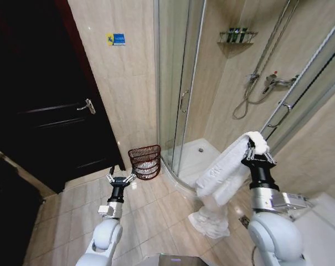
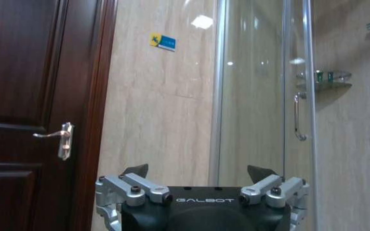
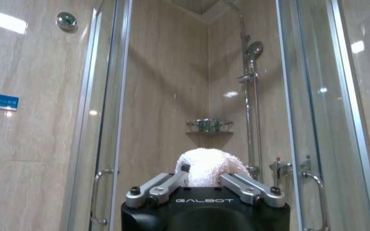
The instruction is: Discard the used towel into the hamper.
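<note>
A white towel hangs from my right gripper, which is raised at the right and shut on the towel's top; the towel's lower end trails down toward the floor. In the right wrist view the towel bulges between the fingers of the right gripper. The hamper, a dark reddish-brown ribbed basket with something white inside, stands on the floor against the wall beside the shower. My left gripper is open with nothing in it, low at the left, just short of the hamper. The left wrist view shows the left gripper spread wide.
A glass shower enclosure with a curved door stands to the right of the hamper. A dark wooden door with a metal handle is at the left. A white fixture sits at the bottom right. The floor is beige tile.
</note>
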Robot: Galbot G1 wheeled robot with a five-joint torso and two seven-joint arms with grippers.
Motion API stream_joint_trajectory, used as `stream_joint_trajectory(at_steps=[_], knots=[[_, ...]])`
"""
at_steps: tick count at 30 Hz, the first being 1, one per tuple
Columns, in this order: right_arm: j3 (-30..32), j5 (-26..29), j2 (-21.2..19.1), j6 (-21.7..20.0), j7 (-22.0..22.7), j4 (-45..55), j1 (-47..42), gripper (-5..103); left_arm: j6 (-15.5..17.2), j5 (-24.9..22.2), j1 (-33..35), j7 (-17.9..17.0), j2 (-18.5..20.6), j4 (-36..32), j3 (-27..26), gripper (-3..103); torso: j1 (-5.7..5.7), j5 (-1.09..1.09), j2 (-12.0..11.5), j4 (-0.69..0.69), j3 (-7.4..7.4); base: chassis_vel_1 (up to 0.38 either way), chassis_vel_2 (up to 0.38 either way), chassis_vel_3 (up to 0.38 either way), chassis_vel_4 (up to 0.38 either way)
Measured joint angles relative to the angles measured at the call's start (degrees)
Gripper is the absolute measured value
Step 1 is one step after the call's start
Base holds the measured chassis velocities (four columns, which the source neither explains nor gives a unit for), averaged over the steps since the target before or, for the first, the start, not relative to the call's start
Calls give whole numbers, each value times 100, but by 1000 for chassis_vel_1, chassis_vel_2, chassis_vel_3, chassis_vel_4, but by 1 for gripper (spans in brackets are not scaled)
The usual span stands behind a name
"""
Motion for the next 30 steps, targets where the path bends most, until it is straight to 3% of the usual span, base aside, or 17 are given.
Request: stream_joint_trajectory(at_steps=[26, 30], knots=[[-10, 89, -43, -81, -108, -4, 128, 4, 79, 128, -105, -206, -19, 81, 117, 100, 5, -1, 8, 3, 6, 67, 75, 31, 27], [-18, 91, -38, -82, -120, -19, 135, 4, 127, 128, -126, -236, -19, 80, 119, 100, 47, -1, 99, 0, 50, 52, 65, 29, 35]])
